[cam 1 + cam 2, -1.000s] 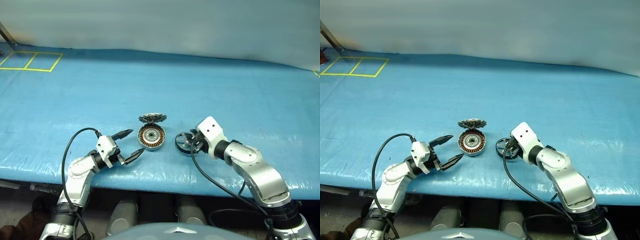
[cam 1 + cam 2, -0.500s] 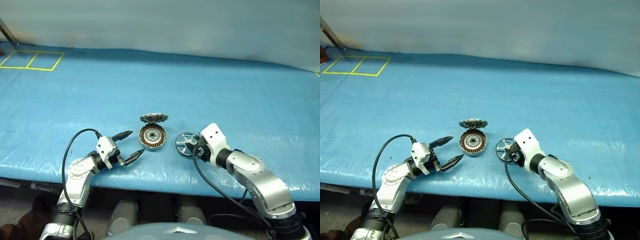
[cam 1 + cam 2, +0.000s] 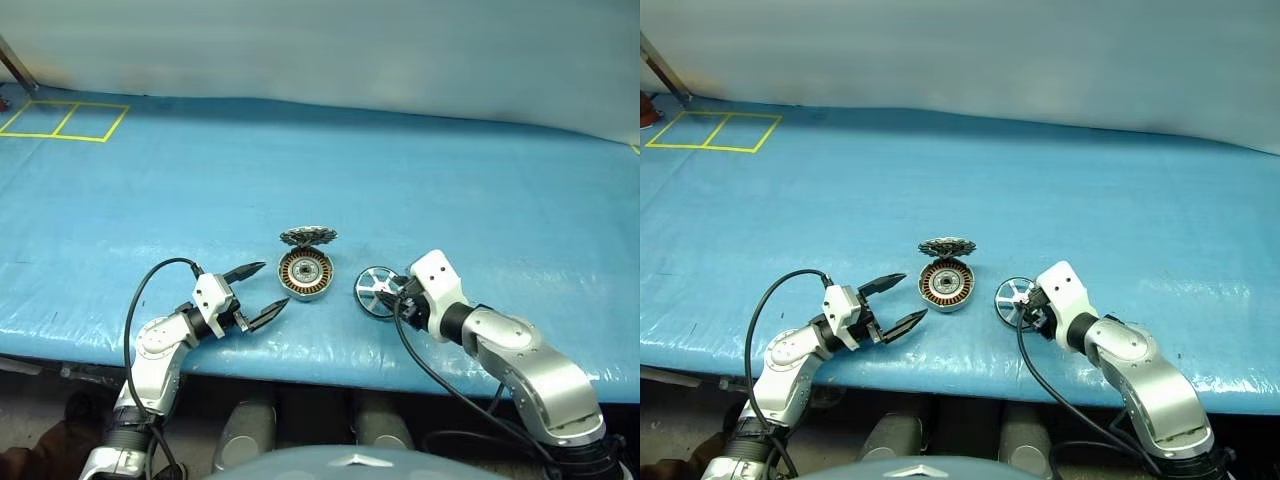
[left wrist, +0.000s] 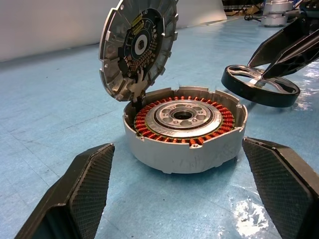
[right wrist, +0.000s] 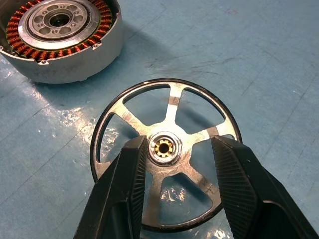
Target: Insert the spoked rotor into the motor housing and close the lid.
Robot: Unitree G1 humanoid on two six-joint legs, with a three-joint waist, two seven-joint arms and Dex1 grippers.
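Motor housing (image 3: 303, 275): on the blue tabletop (image 3: 450, 190), copper windings exposed. Lid (image 3: 306, 237): hinged upright at the housing's far rim. Spoked rotor (image 5: 167, 152): just right of the housing, apart from it, not clamped, the right gripper's jaws part open over it. Left gripper (image 3: 260, 292): left of the housing, jaws wide apart, empty.
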